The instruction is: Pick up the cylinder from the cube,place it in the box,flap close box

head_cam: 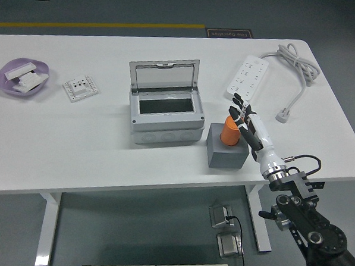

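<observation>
Your right robot hand, fingers spread, touches the cylinder; it looks light, rigid and smooth, so grip its sides.

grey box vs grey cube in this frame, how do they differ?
The box is light grey and hollow, its clear lid raised; the cube is darker grey and solid. The box looks wider than the cube. The box's opening shows nothing inside; the cube carries the orange cylinder upright on top, with the right hand at it. Both rest on the white table, side by side.
</observation>
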